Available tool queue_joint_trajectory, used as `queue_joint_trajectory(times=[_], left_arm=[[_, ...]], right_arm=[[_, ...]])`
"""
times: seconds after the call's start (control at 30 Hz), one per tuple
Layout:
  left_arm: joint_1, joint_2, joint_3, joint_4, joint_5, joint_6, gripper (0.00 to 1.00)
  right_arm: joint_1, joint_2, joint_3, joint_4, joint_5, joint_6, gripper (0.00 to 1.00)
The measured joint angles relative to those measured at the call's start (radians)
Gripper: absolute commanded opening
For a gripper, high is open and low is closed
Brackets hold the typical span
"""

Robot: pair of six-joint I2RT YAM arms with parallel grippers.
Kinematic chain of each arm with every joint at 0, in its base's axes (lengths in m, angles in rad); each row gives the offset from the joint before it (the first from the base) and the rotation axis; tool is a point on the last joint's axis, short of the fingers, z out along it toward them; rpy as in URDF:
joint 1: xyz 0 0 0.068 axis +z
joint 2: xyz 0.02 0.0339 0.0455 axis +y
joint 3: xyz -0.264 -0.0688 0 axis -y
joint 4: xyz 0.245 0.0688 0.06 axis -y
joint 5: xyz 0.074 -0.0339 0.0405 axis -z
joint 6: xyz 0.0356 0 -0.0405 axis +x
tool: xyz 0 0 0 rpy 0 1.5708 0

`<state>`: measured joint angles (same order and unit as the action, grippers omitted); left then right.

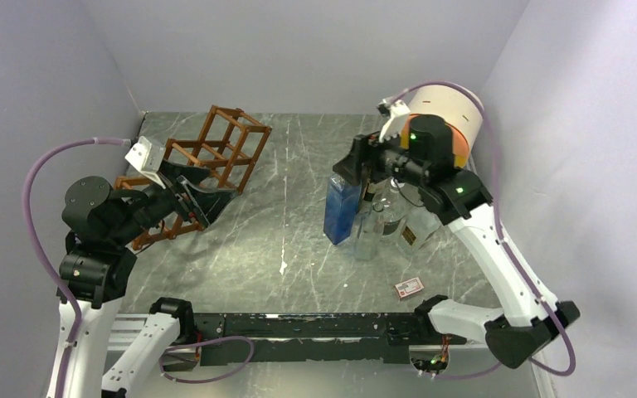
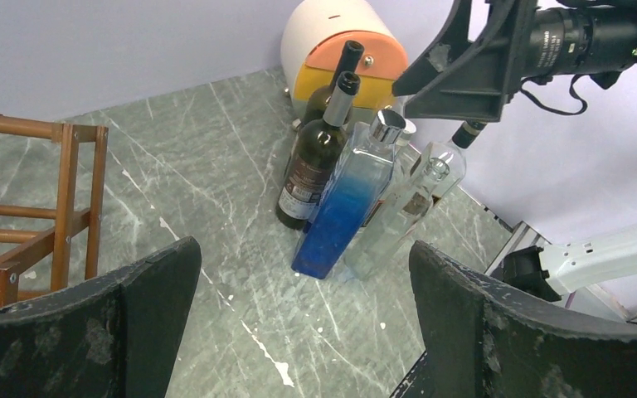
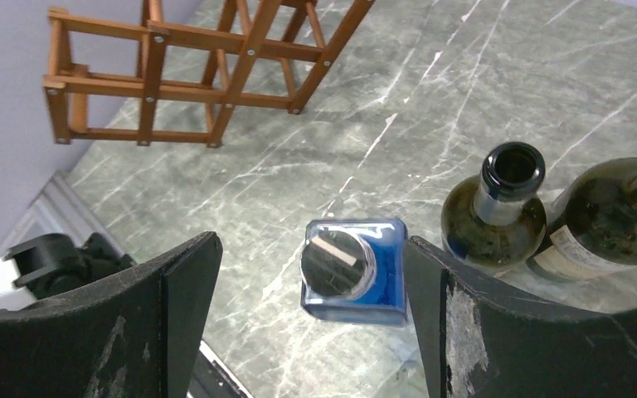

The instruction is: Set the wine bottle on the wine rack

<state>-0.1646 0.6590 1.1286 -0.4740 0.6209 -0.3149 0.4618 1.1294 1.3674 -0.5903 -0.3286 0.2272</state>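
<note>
Two dark wine bottles (image 2: 308,166) (image 2: 334,87) stand at the back right in a cluster with a blue square bottle (image 2: 337,220) and clear bottles (image 2: 398,207). In the right wrist view one dark bottle (image 3: 498,217) has an open neck and the other (image 3: 601,224) is beside it. My right gripper (image 3: 311,274) (image 1: 355,170) hangs open above the blue bottle (image 3: 352,269), whose cap lies between the fingers, close to the right one. The reddish-brown wine rack (image 1: 216,153) (image 3: 191,75) stands at the back left. Beside it my left gripper (image 2: 303,282) (image 1: 211,189) is open and holds nothing.
A white cylinder with an orange face (image 1: 444,116) stands in the back right corner behind the bottles. A small red card (image 1: 409,288) lies near the front right. Walls close the table in on the left, back and right.
</note>
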Motion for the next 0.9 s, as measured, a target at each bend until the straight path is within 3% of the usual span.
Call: queue_joint_trajectory(times=[0.27,0.57,0.73,0.9], left_arm=[[0.000,0.009,-0.008,0.021,0.002,-0.002,1.00],[0.000,0.040,-0.018,0.040,0.002,0.008,1.00],[0.000,0.054,-0.052,0.077,0.001,0.023,1.00],[0.000,0.081,-0.077,0.118,0.001,0.033,1.00]], right_arm=[[0.164,0.075,0.029,-0.028,0.331,-0.024,0.86],[0.188,0.074,-0.067,-0.043,0.345,-0.104,0.84],[0.189,0.101,-0.107,-0.045,0.324,-0.145,0.72],[0.190,0.116,-0.107,-0.027,0.299,-0.185,0.50]])
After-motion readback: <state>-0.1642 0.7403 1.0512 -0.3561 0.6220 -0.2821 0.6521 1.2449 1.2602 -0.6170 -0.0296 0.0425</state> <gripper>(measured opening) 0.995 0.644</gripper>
